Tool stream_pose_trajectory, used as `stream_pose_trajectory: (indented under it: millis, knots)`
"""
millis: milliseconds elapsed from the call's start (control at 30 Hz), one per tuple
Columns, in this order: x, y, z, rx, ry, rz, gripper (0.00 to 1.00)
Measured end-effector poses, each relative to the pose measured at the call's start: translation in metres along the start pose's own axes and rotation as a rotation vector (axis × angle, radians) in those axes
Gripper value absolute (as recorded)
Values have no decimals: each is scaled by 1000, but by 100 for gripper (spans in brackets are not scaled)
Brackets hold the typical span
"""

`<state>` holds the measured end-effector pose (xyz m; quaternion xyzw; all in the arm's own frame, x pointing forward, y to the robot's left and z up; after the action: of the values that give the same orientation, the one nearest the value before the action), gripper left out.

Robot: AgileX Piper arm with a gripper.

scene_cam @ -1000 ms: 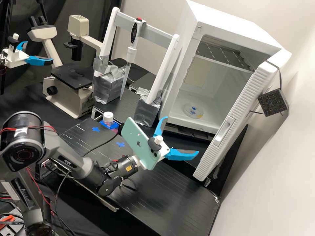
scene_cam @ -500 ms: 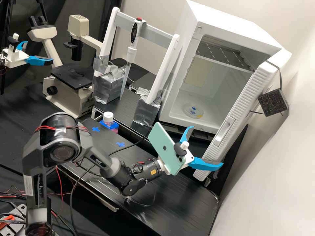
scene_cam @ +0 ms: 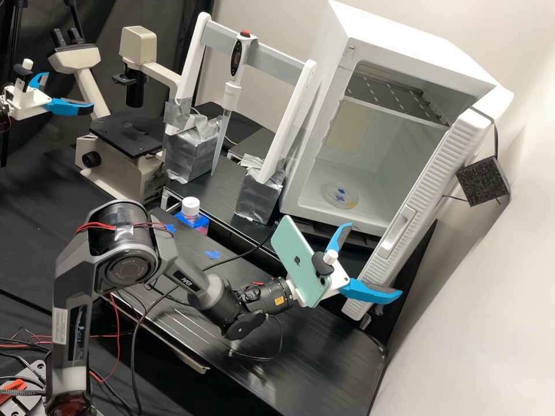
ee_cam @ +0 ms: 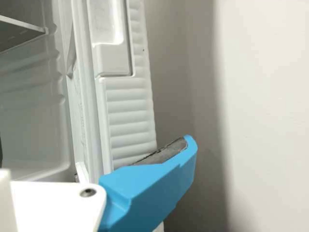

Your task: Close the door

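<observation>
In the high view my gripper (scene_cam: 376, 261) is open and holds nothing, at the lower end of the white door (scene_cam: 426, 184). One finger overlaps that end of the door, while the other points up in front of the cabinet's base. The white cabinet (scene_cam: 312, 156) stands with its door swung wide open at the right. In the wrist view one blue finger of my gripper (ee_cam: 150, 186) crosses the ribbed outer face of the door (ee_cam: 129, 113), below the recessed handle. Whether finger and door touch, I cannot tell.
A black block (scene_cam: 483, 181) hangs behind the door near the right wall. Left of the cabinet, a pipette (scene_cam: 233, 86) hangs on a white frame (scene_cam: 289, 124). A capped bottle (scene_cam: 191, 209) and a microscope (scene_cam: 124, 167) stand farther left. A dish (scene_cam: 340, 196) lies inside the cabinet.
My gripper has moved right and slightly down to the door's lower end, with its fingers still apart. The door and the black block have shifted very slightly right.
</observation>
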<state>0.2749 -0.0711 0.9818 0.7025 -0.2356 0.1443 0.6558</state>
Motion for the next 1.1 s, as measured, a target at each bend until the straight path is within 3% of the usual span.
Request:
stream_pose_trajectory:
  millis: [267,533,667,833,1100]
  knots:
    - [-11,-4,-14,50,26,-16,100]
    - [-32,-21,-43,62,88,-101,100]
    - [-47,-33,-66,55,188,-175,100]
    - [-61,-37,-92,41,332,-192,100]
    - [-66,-45,-105,44,400,-235,100]
